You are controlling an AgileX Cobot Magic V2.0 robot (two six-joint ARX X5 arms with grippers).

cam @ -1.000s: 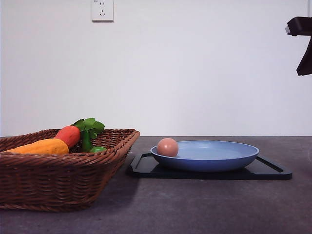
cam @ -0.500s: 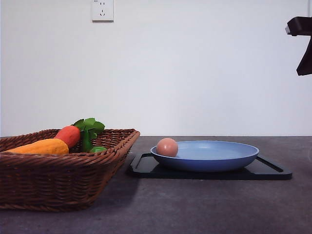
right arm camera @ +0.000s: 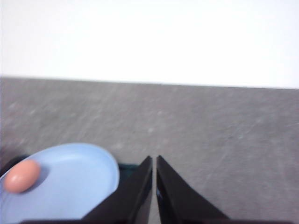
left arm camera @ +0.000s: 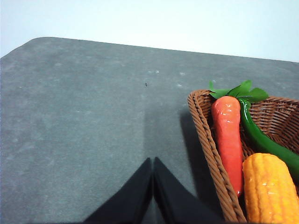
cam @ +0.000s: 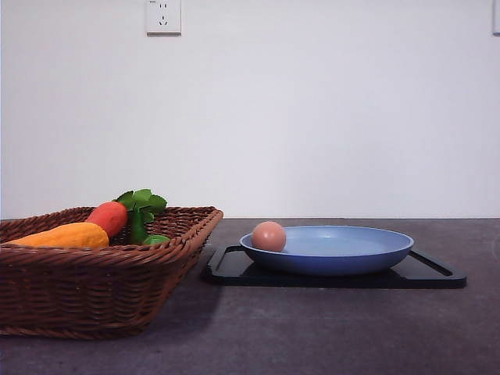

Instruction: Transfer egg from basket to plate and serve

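The pinkish-brown egg (cam: pixel 269 236) lies inside the light blue plate (cam: pixel 351 258), against its left rim. The plate rests on a flat black tray (cam: pixel 234 267). To the left stands the brown wicker basket (cam: pixel 94 293). In the right wrist view the egg (right arm camera: pixel 21 176) and plate (right arm camera: pixel 79 182) lie to one side of my right gripper (right arm camera: pixel 154 161), whose fingers are shut together with nothing between them. My left gripper (left arm camera: pixel 153 163) is also shut and empty over the bare table, beside the basket's (left arm camera: pixel 205 140) corner.
The basket holds an orange-red carrot (cam: pixel 109 217) with green leaves, a yellow corn cob (cam: pixel 66 235) and a green vegetable (left arm camera: pixel 261 137). A dark grey table (cam: pixel 328 328) runs to a white wall with a socket (cam: pixel 163 16).
The dark arm part at the upper right of the front view has left the picture. Egg, plate, tray and basket have stayed put.
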